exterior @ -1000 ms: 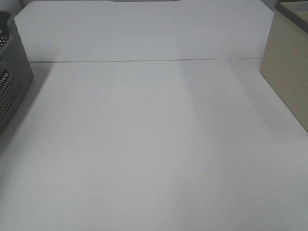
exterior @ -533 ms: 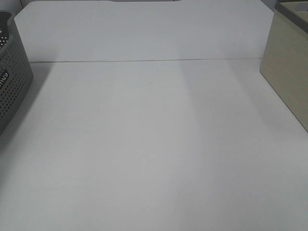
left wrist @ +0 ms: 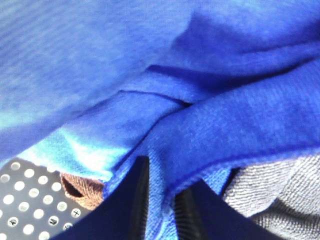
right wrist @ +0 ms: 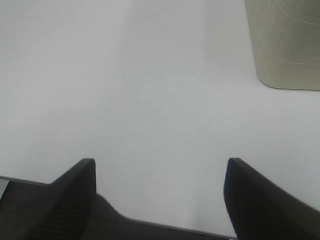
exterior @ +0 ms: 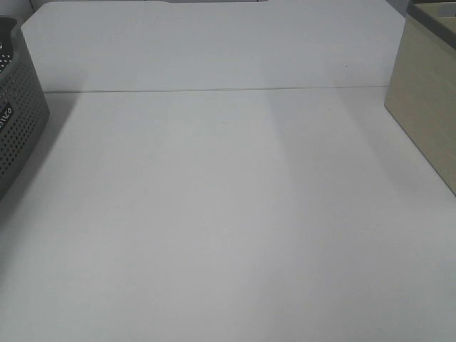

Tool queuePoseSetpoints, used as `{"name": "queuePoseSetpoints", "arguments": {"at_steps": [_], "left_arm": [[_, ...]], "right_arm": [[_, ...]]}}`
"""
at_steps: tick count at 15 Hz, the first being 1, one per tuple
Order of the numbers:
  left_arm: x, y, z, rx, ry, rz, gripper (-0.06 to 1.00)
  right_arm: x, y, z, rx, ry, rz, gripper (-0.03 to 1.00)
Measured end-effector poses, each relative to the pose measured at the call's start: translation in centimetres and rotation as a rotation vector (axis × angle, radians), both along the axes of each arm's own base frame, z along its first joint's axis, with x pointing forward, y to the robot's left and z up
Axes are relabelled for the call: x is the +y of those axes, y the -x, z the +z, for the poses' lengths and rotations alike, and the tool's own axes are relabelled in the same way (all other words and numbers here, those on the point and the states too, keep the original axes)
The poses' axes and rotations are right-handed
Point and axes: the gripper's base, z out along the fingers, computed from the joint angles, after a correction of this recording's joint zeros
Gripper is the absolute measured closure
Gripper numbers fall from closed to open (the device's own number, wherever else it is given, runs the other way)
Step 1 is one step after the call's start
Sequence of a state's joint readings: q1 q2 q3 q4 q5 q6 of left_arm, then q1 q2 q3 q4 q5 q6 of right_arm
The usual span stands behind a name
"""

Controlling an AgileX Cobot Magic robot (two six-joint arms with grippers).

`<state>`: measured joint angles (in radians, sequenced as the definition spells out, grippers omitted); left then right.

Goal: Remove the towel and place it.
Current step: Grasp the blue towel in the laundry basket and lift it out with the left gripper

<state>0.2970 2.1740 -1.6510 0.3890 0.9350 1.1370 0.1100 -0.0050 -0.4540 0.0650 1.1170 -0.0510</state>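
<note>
White lettering on the basket (exterior: 16,107) is illegible.

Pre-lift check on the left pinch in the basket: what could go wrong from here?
1. The left gripper pinches only a thin fold of the blue towel; it could slip on lifting.
2. A grey cloth and a brown cloth lie against the towel and might get dragged out of the perforated basket.

The left gripper (left wrist: 167,171) has its two dark fingers pinched on a fold of the royal-blue plush microfibre towel (left wrist: 150,60), which spreads ahead at its twelve o'clock. A grey knitted cloth (left wrist: 270,195) lies at its three o'clock. A rust-brown cloth scrap (left wrist: 82,192) and a dark perforated plastic basket wall (left wrist: 30,200) are at nine.
</note>
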Motion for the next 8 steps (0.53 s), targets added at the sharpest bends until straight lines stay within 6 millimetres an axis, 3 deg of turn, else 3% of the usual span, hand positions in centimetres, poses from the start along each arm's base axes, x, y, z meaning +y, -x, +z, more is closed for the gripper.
{"name": "queuePoseSetpoints", "arguments": {"at_steps": [3,5,6,8], "left_arm": [[0.0,0.0,0.0,-0.009,-0.004,0.017,0.94],[0.0,0.0,0.2,-0.016,-0.001,0.039,0.94],[0.0,0.2,0.7,-0.020,-0.002,0.051,0.94],[-0.1,0.9,4.2,-0.080,-0.021,0.065,0.94]], "right_arm": [[0.0,0.0,0.0,0.000,0.000,0.000,0.26],[0.0,0.0,0.0,0.000,0.000,0.000,0.26],[0.0,0.0,0.0,0.000,0.000,0.000,0.26],[0.0,0.0,0.0,0.000,0.000,0.000,0.26]]}}
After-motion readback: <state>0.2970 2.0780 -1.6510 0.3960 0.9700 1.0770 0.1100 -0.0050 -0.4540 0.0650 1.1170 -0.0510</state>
